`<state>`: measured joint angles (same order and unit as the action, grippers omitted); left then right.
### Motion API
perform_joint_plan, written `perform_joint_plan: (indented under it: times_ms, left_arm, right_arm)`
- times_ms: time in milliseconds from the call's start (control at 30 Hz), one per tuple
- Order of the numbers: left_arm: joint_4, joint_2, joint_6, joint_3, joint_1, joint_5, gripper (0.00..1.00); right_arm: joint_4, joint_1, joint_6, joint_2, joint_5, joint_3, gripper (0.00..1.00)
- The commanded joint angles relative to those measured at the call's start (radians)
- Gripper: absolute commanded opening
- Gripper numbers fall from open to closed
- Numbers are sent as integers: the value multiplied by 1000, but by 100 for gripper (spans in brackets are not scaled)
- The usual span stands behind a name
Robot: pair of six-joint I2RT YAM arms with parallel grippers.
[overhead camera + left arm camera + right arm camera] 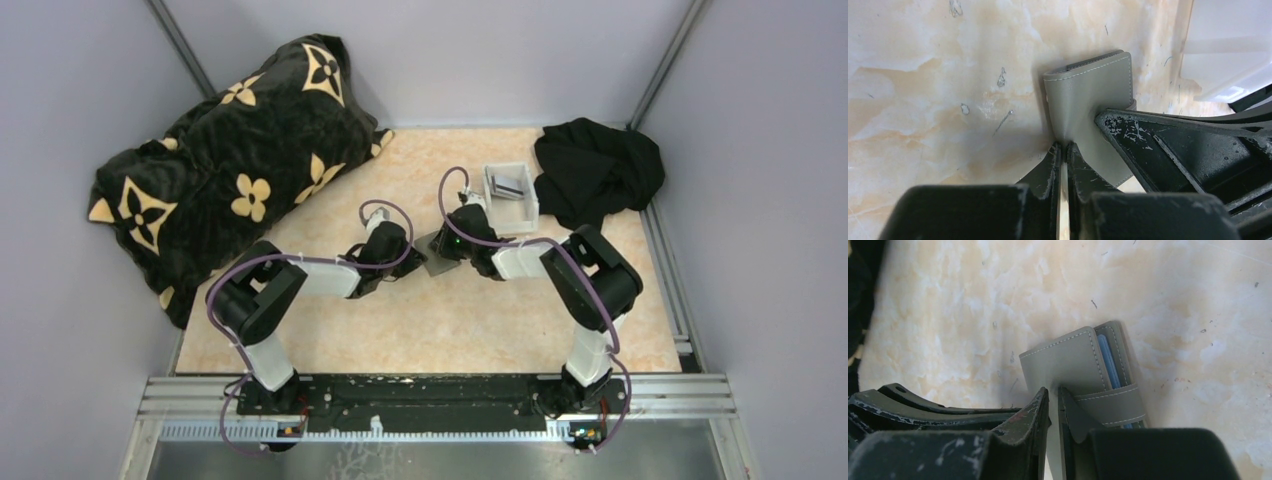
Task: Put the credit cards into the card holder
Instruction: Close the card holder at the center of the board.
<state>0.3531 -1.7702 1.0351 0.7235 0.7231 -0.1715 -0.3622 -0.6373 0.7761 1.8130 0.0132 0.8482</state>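
Two grippers meet at the card holder: left gripper clamped on its cover, for right gripper I cannot tell; a slip could let it fold shut.

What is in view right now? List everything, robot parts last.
card holder: one, grey, table centre, between both arms.
card in holder: one, pale blue edge, tucked in an inner slot.
cards in tray: count unclear, dark grey, inside the tray.
tray: one, white, beyond the card holder, to the right.
pillow: one, black with cream flowers, far left.
cloth: one, black, far right corner.
table: one, beige marbled.
left gripper: jaws shut on the card holder's edge.
right gripper: jaws narrow, astride the card holder's cover; grip unclear.
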Motion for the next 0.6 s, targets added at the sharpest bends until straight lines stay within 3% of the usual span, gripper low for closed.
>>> perform_joint_plan:
  times_ms: [0, 567]
  left_arm:
    - [-438, -59, -75, -98, 7, 18, 3]
    - [-482, 19, -102, -62, 10, -82, 9]
  right_arm:
    - [254, 15, -125, -13, 108, 4, 15]
    - [318, -2, -222, -143, 99, 75, 16]
